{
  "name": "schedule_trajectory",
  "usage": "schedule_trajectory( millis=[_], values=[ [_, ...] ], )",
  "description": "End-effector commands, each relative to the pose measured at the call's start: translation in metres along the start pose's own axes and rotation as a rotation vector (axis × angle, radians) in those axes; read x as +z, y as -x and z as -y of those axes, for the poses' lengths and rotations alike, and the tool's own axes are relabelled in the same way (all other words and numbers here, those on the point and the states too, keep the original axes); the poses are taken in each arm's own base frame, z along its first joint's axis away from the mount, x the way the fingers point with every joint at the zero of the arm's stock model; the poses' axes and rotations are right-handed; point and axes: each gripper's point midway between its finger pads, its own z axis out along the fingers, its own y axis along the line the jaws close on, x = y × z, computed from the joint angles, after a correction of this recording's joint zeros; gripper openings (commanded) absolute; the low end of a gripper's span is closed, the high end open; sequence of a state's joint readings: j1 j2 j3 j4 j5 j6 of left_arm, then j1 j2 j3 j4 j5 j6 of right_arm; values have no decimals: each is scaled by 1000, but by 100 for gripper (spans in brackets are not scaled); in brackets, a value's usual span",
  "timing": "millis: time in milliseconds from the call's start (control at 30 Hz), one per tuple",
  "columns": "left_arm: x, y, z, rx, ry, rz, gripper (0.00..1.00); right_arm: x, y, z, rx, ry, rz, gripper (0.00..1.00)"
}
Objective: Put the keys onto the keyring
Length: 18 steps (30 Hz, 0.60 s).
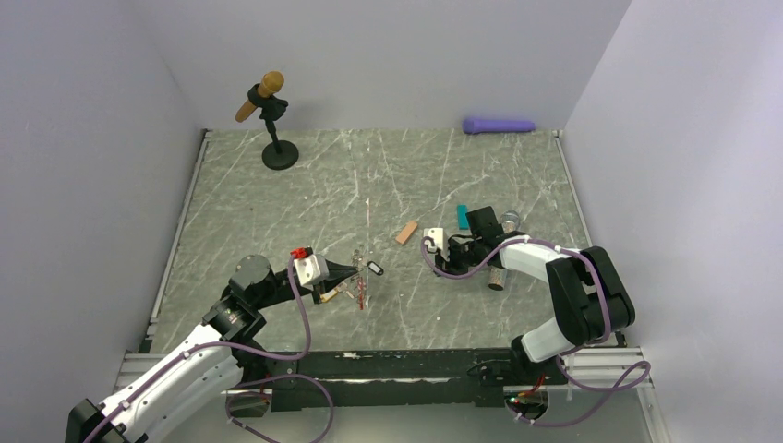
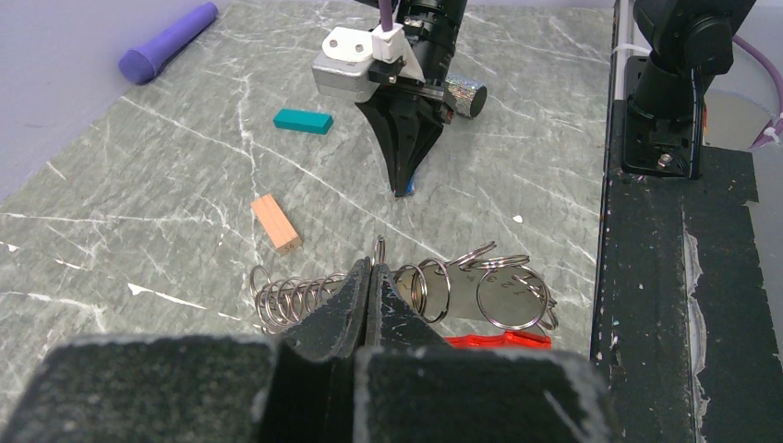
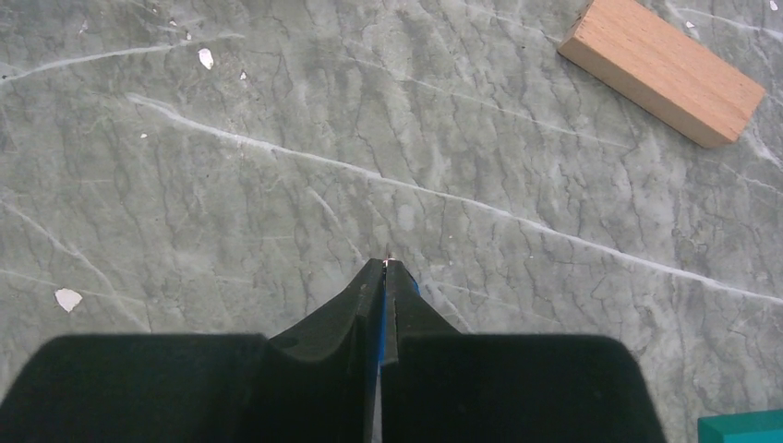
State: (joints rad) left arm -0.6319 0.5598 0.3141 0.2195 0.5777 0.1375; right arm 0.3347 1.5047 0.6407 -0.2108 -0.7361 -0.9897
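- Grey veined stone forms the table (image 1: 277,203), and pale walls enclose it on three sides.
- The left claw (image 2: 369,277) is fully closed on the keyring (image 2: 503,297). One wire loop is pinched between its fingers. The coiled chain spills to both sides of the tips, and the red clip (image 2: 499,341) lies just beside them on the right.
- This hold is judged to steady the loop and present it towards the opposite arm.
- The right claw (image 3: 384,269) is pointed down at the table, well ahead of the left claw. Its jaws are drawn almost together on a blue sliver, taken to be the blue-tagged key (image 3: 380,323).
- Whether that key is lifted or resting on the stone cannot be told.
- The pinch at the tag is judged to leave the metal end free for threading.
- A black-tagged key (image 1: 374,268) lies just past the left claw's tips, within reach for a later pass.
- The tan block (image 2: 277,222) and teal block (image 2: 303,121) lie to the left of the line between the claws and play no part.
- No key is seen on the ring yet.
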Motion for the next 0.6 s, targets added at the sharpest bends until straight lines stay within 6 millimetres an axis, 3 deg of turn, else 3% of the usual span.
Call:
schedule_trajectory(
  millis=[0,167,400,567],
  values=[
    [1,21,-5,47,10,56,0,-1,12,11,-35,-16,23,7],
    [1,21,-5,48,12,55,0,-1,12,10,-37,-15,22,0],
    [0,21,-5,49,13,58,0,-1,14,8,-42,-7,33,0],
    [-1,26,-3,54,4,64,0,-14,38,8,-41,12,106,0]
  ],
)
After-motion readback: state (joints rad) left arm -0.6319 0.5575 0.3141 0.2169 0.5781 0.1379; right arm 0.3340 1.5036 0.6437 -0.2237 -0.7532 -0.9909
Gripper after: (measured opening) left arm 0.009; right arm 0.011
